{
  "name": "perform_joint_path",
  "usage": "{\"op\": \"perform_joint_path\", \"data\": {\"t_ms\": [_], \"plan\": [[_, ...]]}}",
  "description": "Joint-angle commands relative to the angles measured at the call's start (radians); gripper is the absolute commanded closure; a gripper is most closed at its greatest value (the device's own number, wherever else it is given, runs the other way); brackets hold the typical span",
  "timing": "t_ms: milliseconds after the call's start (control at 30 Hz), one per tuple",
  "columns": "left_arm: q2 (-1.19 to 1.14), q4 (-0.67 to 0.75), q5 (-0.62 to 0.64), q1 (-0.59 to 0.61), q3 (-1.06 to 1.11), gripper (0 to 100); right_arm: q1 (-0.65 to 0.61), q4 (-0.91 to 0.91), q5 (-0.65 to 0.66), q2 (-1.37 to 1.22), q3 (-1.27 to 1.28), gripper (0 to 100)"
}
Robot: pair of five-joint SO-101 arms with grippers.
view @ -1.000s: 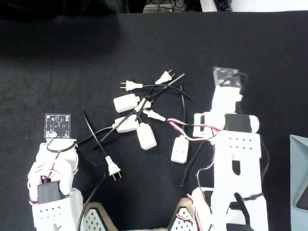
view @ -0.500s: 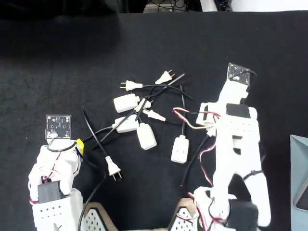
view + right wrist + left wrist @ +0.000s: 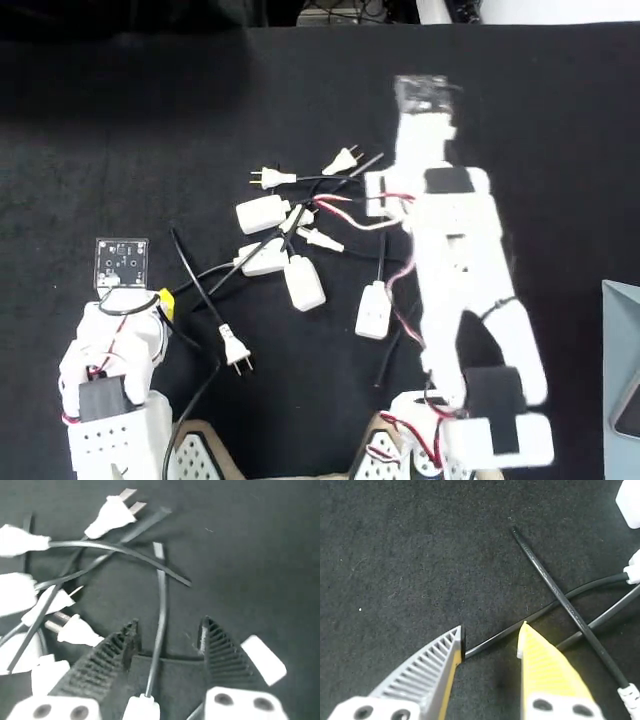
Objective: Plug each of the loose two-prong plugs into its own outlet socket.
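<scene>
Spacing is the whole story for the next grab.

High view: the right arm [image 3: 455,260] lies stretched out alongside the cord pile [image 3: 290,235]. The top plug [image 3: 343,160] sits just beside its far end, prongs aimed away from the robot. The left arm [image 3: 110,370] sits well apart from that pile. The stray plug [image 3: 236,352] is nearer to it, prongs pointing back toward the base.

Left wrist view: the left gripper [image 3: 491,630] is spread with nothing pinched, and a black cable [image 3: 492,642] has its end lying between the tips.

Right wrist view: the right gripper [image 3: 169,625] is spread too, straddling a long cable [image 3: 162,590] that runs lengthwise between the jaws. The top plug lies ahead and off to one side, so I'd guess it needs a sideways shift first.
</scene>
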State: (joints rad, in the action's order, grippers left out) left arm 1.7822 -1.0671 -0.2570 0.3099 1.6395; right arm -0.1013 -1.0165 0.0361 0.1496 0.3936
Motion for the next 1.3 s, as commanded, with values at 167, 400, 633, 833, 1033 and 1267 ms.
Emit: {"op": "perform_joint_path", "data": {"t_ms": [167,400,633,833,1033,1267], "plan": [[0.006,-0.003,0.000,0.012,-0.004,81,-0.092,0.015,0.169,-0.222,-0.191,80.9],[0.006,-0.003,-0.003,0.012,0.007,81,-0.170,-0.150,0.181,-0.277,-0.237,80.9],[0.006,-0.003,-0.003,0.012,0.008,81,-0.279,-0.221,0.181,-0.286,-0.255,81.0],[0.006,-0.003,-0.003,0.012,0.010,81,-0.278,-0.144,0.181,-0.403,-0.269,81.0],[0.006,-0.003,-0.003,0.012,0.010,81,-0.275,-0.081,0.181,-0.476,-0.269,81.1],[0.006,-0.003,-0.003,0.012,0.010,81,-0.279,-0.043,0.180,-0.509,-0.271,90.4]]}}
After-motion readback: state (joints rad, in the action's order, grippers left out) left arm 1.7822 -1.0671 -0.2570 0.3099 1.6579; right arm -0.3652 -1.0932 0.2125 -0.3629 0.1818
